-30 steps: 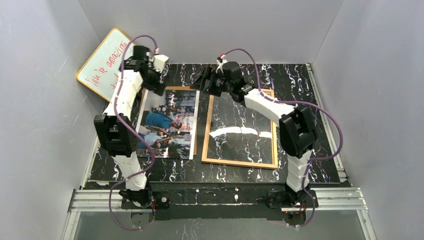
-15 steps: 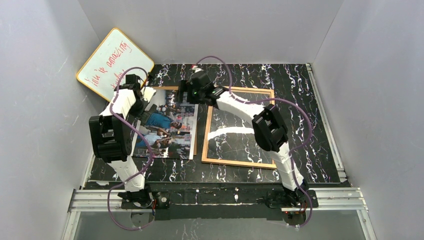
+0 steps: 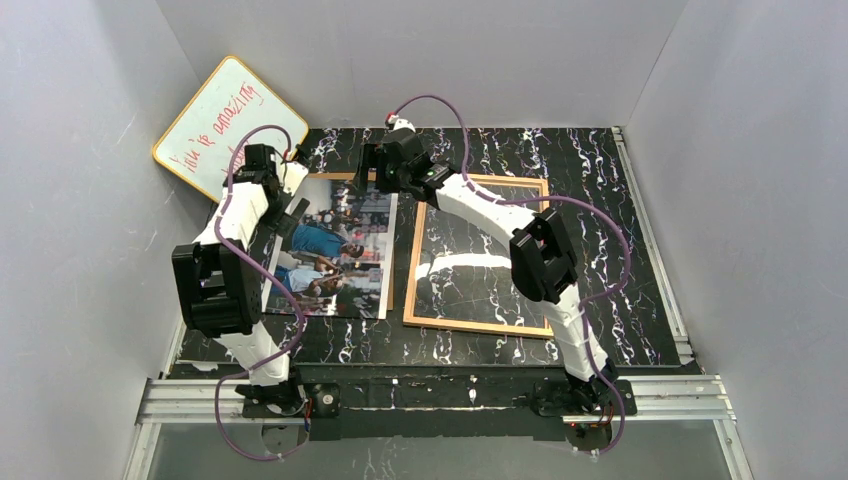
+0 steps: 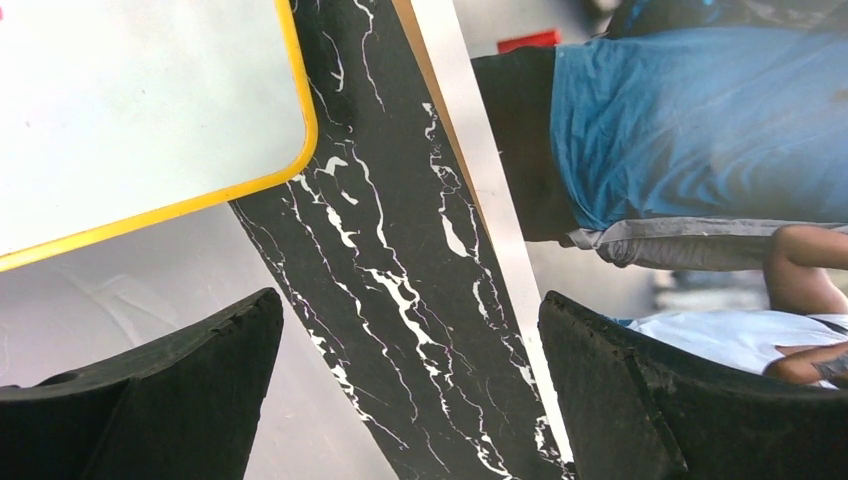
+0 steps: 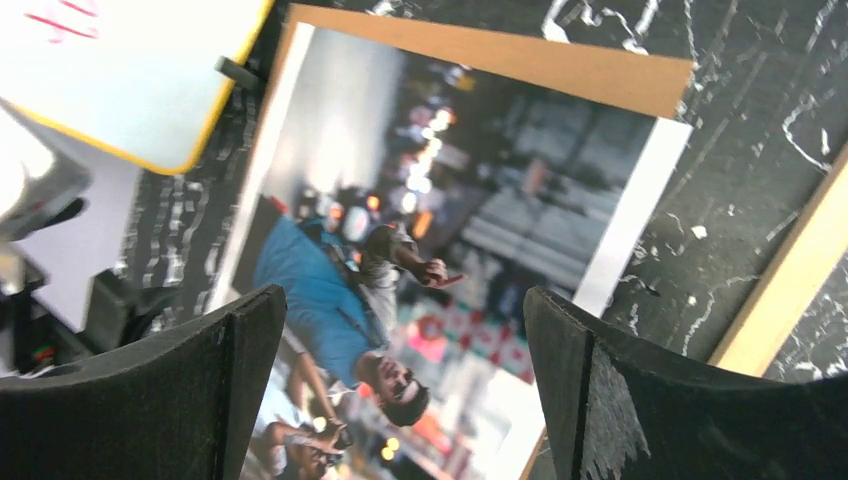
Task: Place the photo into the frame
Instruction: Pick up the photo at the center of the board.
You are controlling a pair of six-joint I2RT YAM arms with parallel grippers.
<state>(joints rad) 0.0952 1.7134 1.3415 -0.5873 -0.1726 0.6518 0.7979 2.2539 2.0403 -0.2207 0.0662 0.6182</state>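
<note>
The whiteboard [image 3: 213, 118] leans at the far left. My left pincer [image 3: 288, 212], jaws wide and empty, has dropped in the last 1 second and now straddles the left edge of the photo [image 3: 338, 250]. The photo lies face up on the brown board [image 5: 500, 58], unmoved, just left of the frame [image 3: 478, 326]. My right pincer [image 3: 370, 168], also wide open and empty, has swung left from the frame's far corner to the photo's far-right corner.
</note>
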